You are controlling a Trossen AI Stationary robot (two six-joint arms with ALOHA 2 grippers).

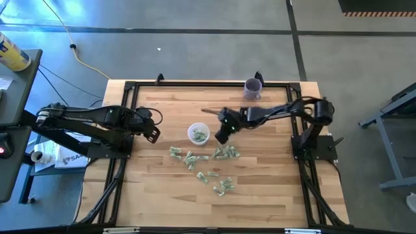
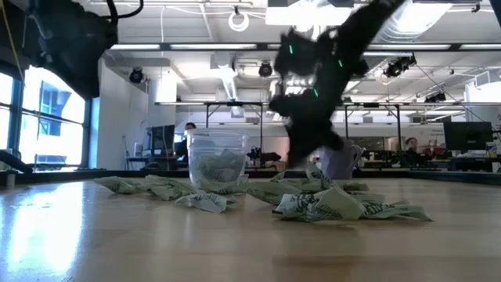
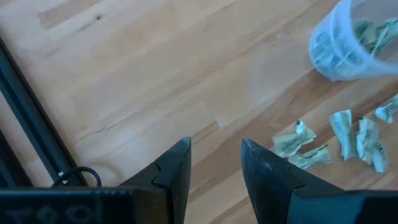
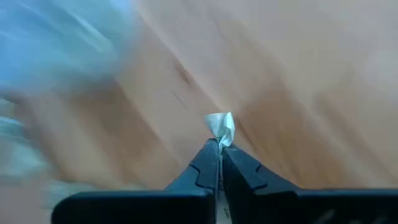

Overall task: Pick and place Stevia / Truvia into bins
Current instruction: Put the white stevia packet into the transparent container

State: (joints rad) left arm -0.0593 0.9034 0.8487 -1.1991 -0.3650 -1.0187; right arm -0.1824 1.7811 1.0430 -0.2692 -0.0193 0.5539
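My right pincer [image 4: 219, 148] is pinching one Stevia packet [image 4: 221, 128] between closed tips, hanging just at three o'clock of the cup [image 1: 198, 134]. The cup is already holding some packets; more packets [image 1: 214, 170] are lying scattered on the counter [image 1: 273, 188] at six o'clock of it. My left pincer [image 3: 214, 168] is waiting half-open at nine o'clock, holding nothing.

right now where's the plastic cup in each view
high view: cup at table centre, just left of the right tool.
low view: cup left of centre, packets lying around it.
left wrist view: cup in the far corner, partly cut off.
right wrist view: cup blurred at the upper left edge.
shared landmark: the loose packets beside the cup.
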